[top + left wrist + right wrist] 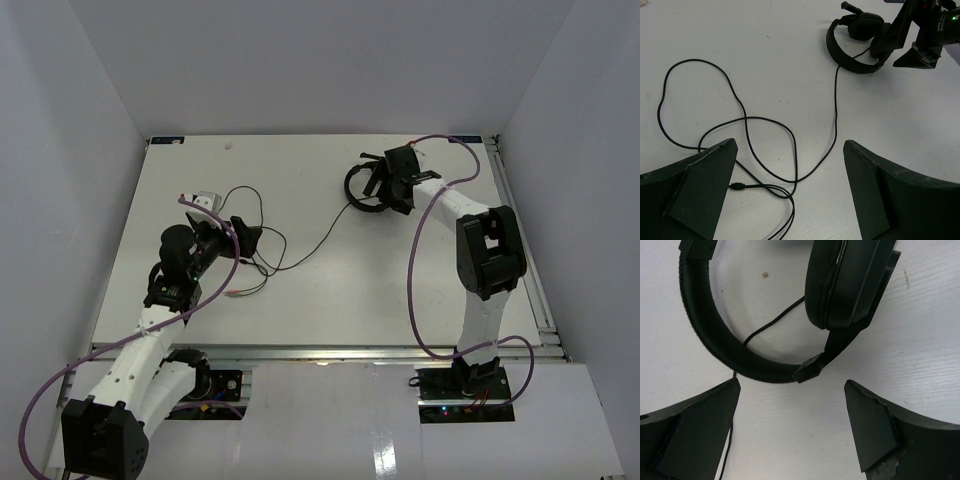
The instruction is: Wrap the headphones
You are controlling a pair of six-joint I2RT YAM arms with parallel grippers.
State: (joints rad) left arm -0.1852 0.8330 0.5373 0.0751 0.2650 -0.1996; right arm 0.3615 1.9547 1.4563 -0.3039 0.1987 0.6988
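The black over-ear headphones with padded earcups [860, 26] lie on the white desk [330, 300], at its far right. The right hand [792, 387] hovers just over their headband, spread wide and gripping nothing. Their thin black cable [834, 115] trails into loose loops beneath the left hand [790, 146], which is equally wide and empty.

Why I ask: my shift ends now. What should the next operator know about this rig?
Left claw: open, empty, over loose loops of the thin black cable.
Right claw: open, empty, just short of the black over-ear headphones, lying far right on the white table.
Done: no cable wound yet.
Left: hold the headphones, wrap the whole cable round them.
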